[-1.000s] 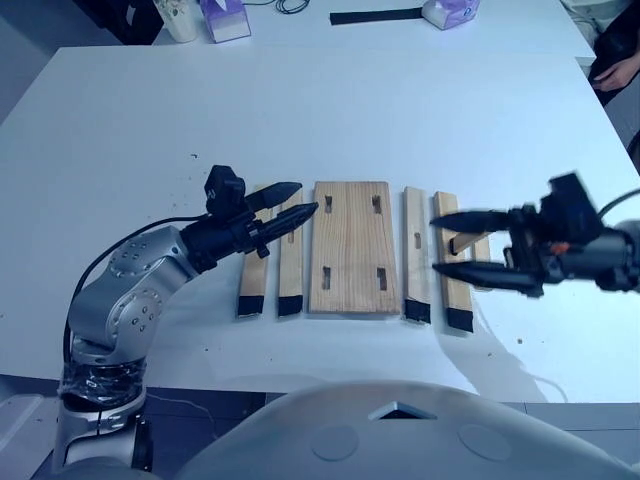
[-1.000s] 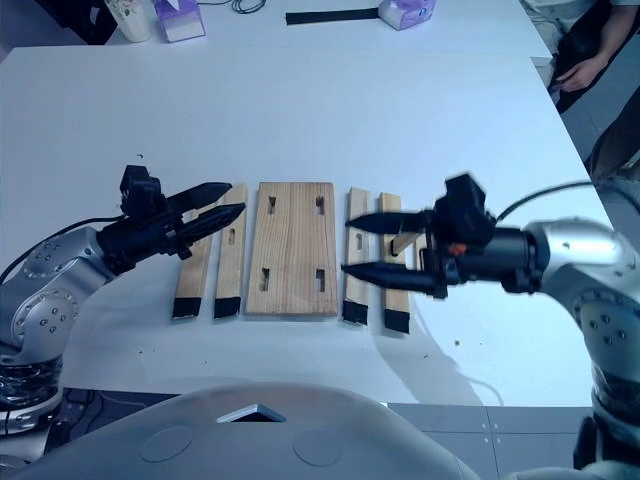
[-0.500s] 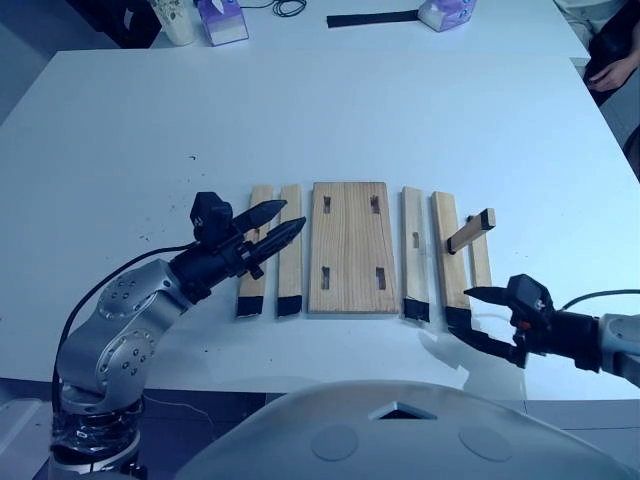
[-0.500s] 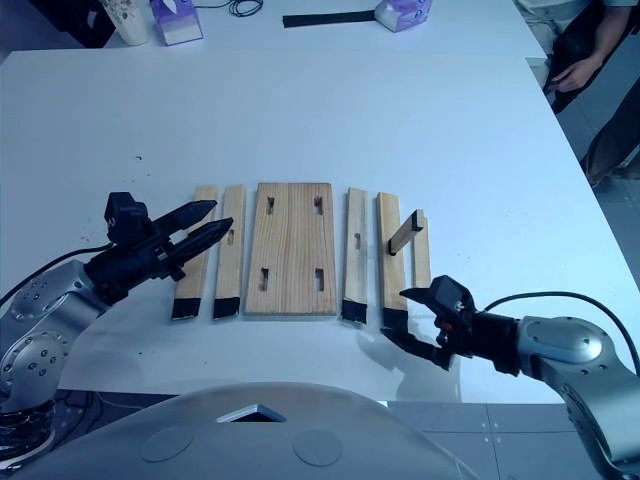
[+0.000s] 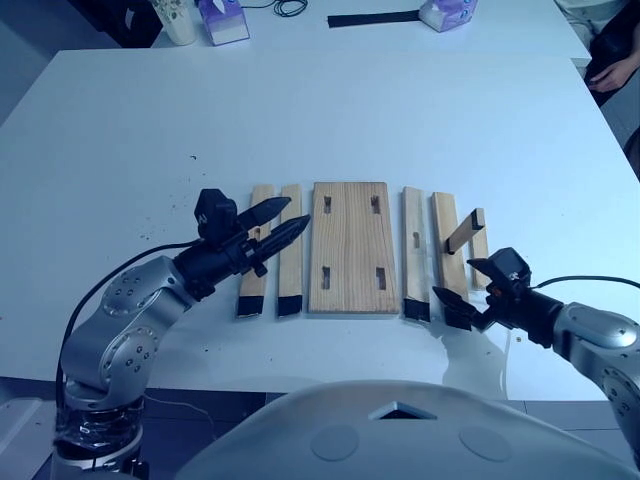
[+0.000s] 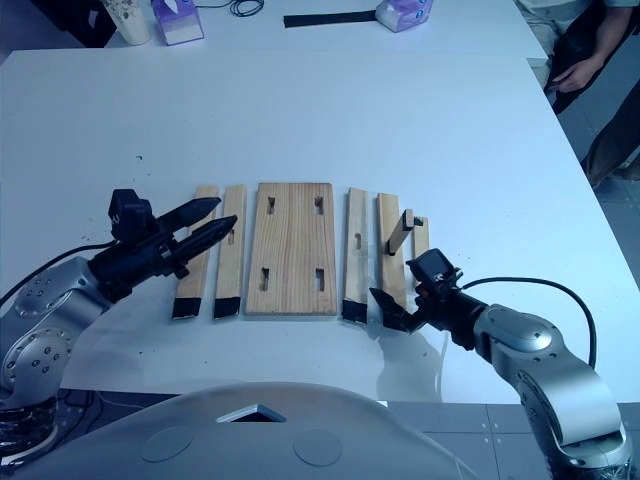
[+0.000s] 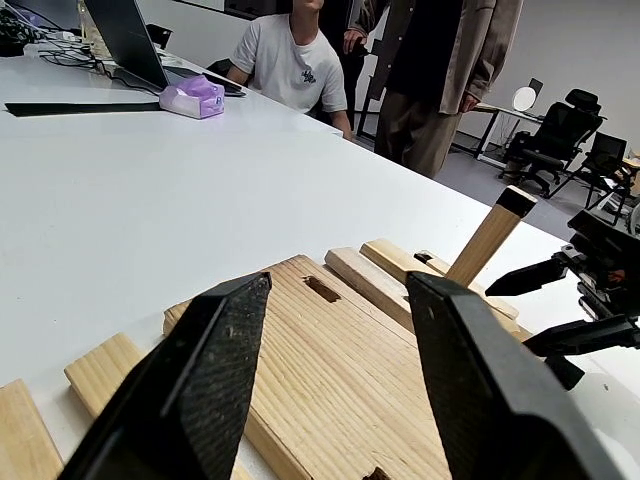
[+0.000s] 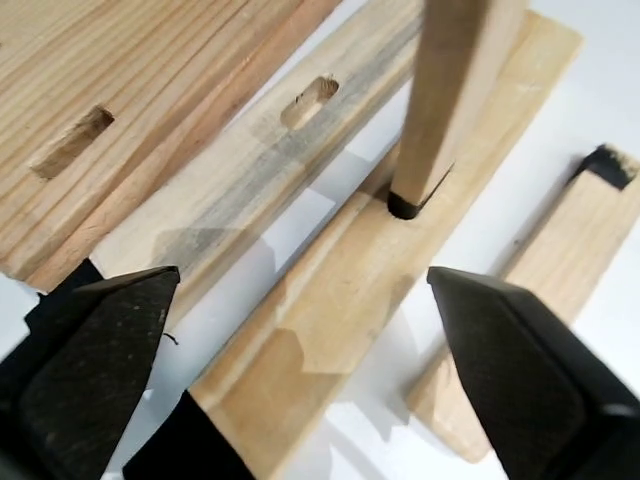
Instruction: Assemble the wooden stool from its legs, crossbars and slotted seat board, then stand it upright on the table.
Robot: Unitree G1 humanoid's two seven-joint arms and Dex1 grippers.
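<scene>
The slotted seat board point(image 5: 350, 247) lies flat mid-table. Two legs point(image 5: 274, 252) lie to its left and two more point(image 5: 430, 258) to its right. A crossbar point(image 5: 465, 231) stands tilted in the outer right leg's slot point(image 8: 455, 90), and another crossbar point(image 5: 481, 262) lies flat beside that leg. My left gripper point(image 5: 296, 212) hovers open over the left legs' far halves, pointing at the board point(image 7: 330, 370). My right gripper point(image 5: 455, 282) is open and low at the near ends of the right legs point(image 8: 340, 310), holding nothing.
The white table point(image 5: 400, 110) has free room all around the parts. At its far edge stand a cup point(image 5: 180, 18), two tissue boxes point(image 5: 225, 20) and a black strip point(image 5: 375, 17). A seated person's arm point(image 5: 612, 70) shows at the far right.
My right gripper dropped from above the right legs towards the table's near edge, then came in at their near ends. The standing crossbar leans a little less. My left gripper barely shifted.
</scene>
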